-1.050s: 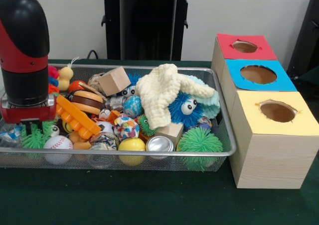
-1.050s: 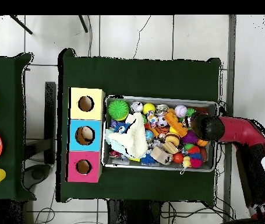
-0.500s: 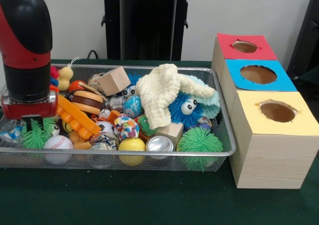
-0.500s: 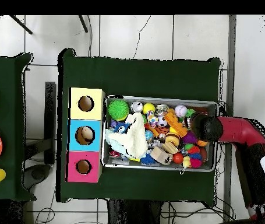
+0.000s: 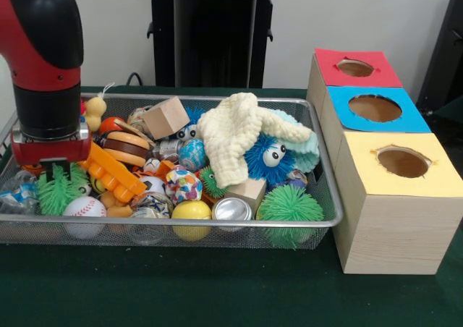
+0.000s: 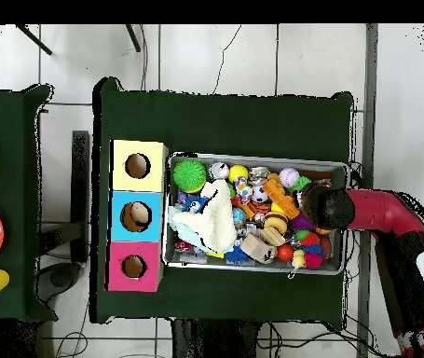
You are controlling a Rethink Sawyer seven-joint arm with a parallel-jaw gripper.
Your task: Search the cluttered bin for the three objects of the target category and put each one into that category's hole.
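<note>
Hovering over bin's (image 5: 318, 222) end, gripper (image 5: 51, 169) above spiky green toy (image 5: 56, 195); finger spacing apparently hidden, cannot tell. Lift up, clear of orange block (image 5: 110, 171).

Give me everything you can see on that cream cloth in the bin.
The cream cloth is a soft, waffle-textured fabric, crumpled and draped over the clutter toward the boxes' end of the wire mesh bin. One fold hangs down beside the blue fuzzy googly-eyed toy; another lies over a pale teal cloth. Nothing grips it.
</note>
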